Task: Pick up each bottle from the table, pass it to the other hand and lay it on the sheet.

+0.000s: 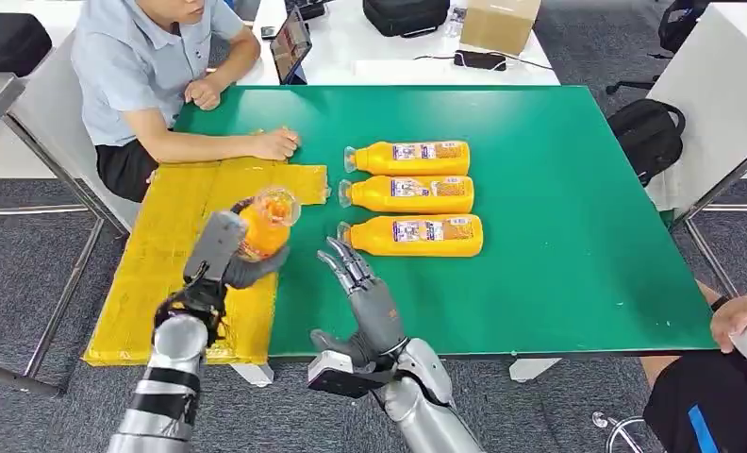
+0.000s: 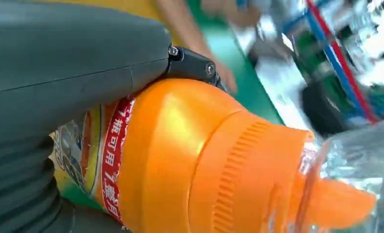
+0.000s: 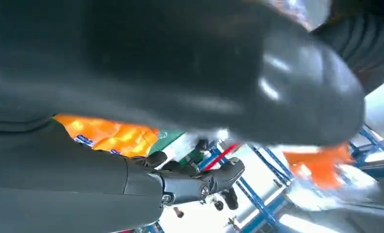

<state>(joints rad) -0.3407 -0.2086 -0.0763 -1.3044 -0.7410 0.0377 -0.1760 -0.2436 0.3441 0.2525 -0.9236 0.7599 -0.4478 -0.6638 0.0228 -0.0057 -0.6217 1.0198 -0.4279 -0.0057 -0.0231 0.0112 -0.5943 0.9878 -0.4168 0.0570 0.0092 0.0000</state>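
Note:
My left hand [image 1: 221, 257] grips an orange bottle [image 1: 266, 223] above the yellow sheet [image 1: 157, 274], its clear cap end pointing toward my camera. The left wrist view shows this bottle [image 2: 195, 155] up close under my grey finger [image 2: 73, 48]. My right hand [image 1: 362, 293] is open over the green table [image 1: 577, 189], fingers spread and holding nothing, just to the right of the held bottle. Three more orange bottles lie on their sides in a row on the table: far [image 1: 409, 158], middle [image 1: 409, 193] and near [image 1: 413, 235], the last close beyond my right fingertips.
A person sits at the table's far left with a hand [image 1: 277, 143] resting at the sheet's far edge. Another person's hand [image 1: 742, 321] shows at the right near corner. A tablet [image 1: 291, 44], a cardboard box [image 1: 499, 23] and black bags lie on the white tables beyond.

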